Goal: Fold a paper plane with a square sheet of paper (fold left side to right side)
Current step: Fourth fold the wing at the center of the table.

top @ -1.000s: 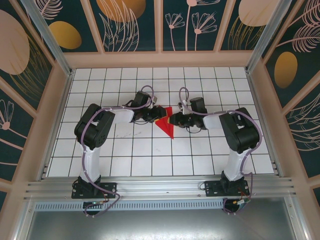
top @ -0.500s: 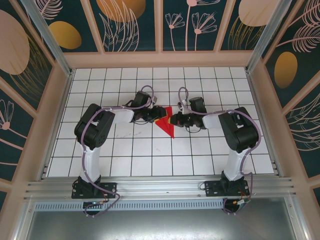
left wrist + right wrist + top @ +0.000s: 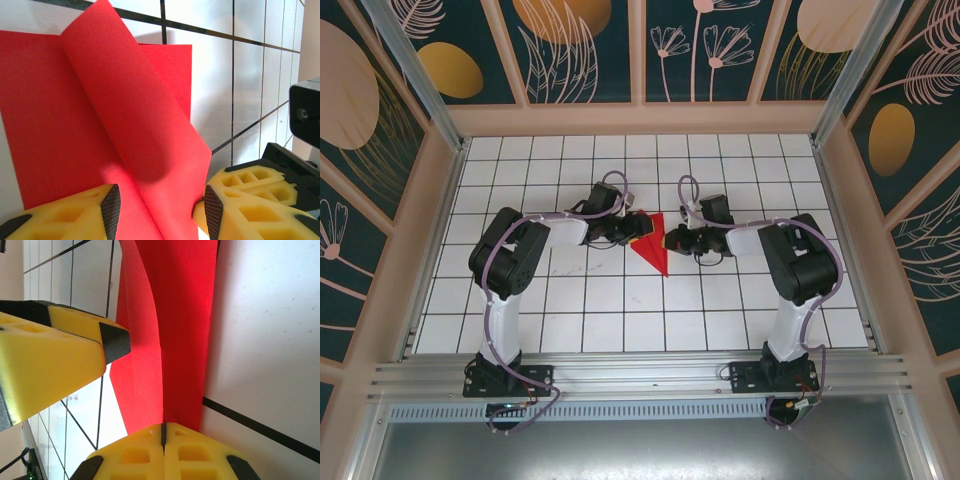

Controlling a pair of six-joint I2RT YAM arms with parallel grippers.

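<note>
Since a second ago my right pincer point(image 3: 163, 429) has closed: its two yellow fingers now meet along a thin seam, pinching the tip of the raised flap of the square sheet of paper point(image 3: 75, 125). Both my arms lie low over the white gridded desk point(image 3: 620, 310), elbows bent outward and forearms turned in toward each other, so the two pincers face one another across the sheet near the desk's middle. My left pincer point(image 3: 160, 207) stands with its jaws apart, one finger on each side of the flap; whether its pads press the paper I cannot tell. The paper is thin, bright red, matt and unmarked. One part lies flat on the tiles with a straight edge and a square corner, and a flap curls up off it in a smooth bend rather than a sharp crease, throwing a soft shadow. From above it reads as a red triangle pointing toward my bases. The fingers are yellow moulded blocks with open cells and black textured pads. I count one sheet, two arms, two pincers, four fingers
</note>
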